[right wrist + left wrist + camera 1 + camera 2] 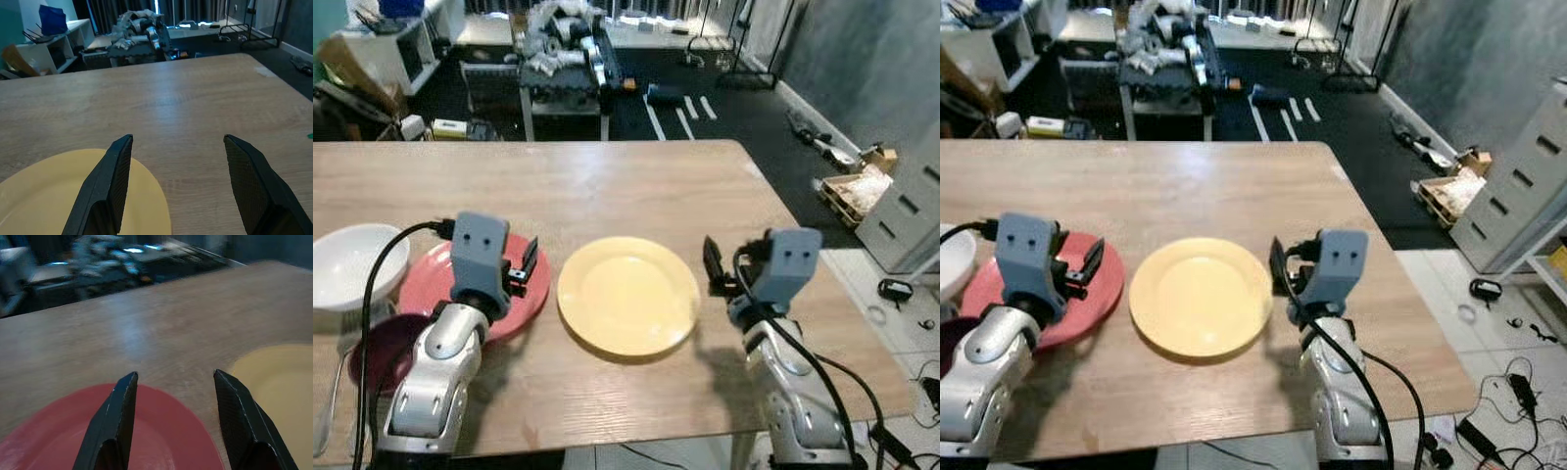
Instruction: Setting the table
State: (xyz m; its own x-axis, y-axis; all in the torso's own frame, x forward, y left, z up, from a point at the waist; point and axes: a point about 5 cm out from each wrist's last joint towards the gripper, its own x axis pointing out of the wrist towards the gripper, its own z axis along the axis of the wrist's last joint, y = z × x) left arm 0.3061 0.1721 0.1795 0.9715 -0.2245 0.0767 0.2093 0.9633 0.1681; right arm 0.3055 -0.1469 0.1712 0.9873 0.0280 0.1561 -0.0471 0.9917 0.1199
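A yellow plate (626, 294) lies in the middle of the wooden table (636, 186). To its left lies a red plate (421, 279), partly covered by my left arm. My left gripper (524, 264) hovers open above the red plate's right rim, with nothing between its fingers. In the left wrist view the gripper (174, 376) looks across the red plate (161, 440), with the yellow plate (279, 382) off to one side. My right gripper (713, 264) stands open just right of the yellow plate, holding nothing. In the right wrist view the gripper (178, 139) spans the yellow plate's edge (63, 196).
A white bowl (352, 259) sits at the table's left end, with a dark maroon dish (382, 348) in front of it and a piece of cutlery (328, 411) at the near left edge. Beyond the table stand a cluttered bench (563, 59) and white drawers (911, 211).
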